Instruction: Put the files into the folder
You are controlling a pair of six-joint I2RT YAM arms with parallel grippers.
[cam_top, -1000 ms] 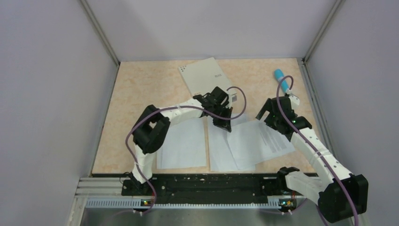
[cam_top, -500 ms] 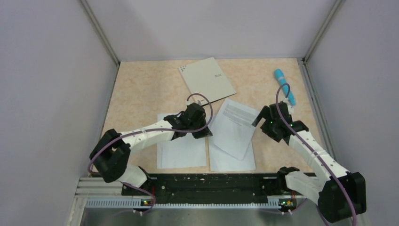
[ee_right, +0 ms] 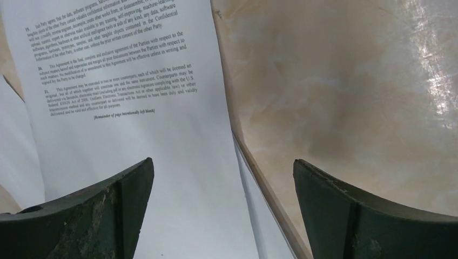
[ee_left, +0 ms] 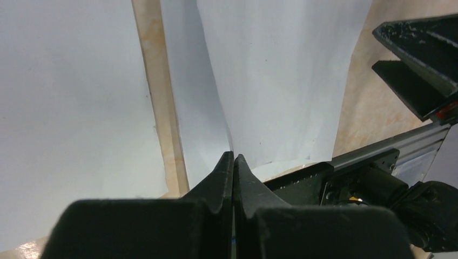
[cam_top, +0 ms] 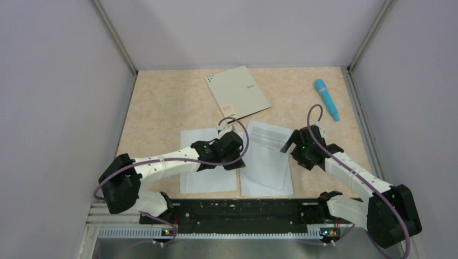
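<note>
top external: printed file (cam_top: 268,154) has swung nearer; left gripper (cam_top: 237,163) pinches it

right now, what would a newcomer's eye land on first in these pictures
Likely the white paper sheets spread across the near middle of the tan table, with the left end effector pinched shut on the edge of the printed top sheet and the right end effector open over its opposite edge. Farther back lie the closed matte grey folder and, far right, a turquoise pen-shaped object.
</note>
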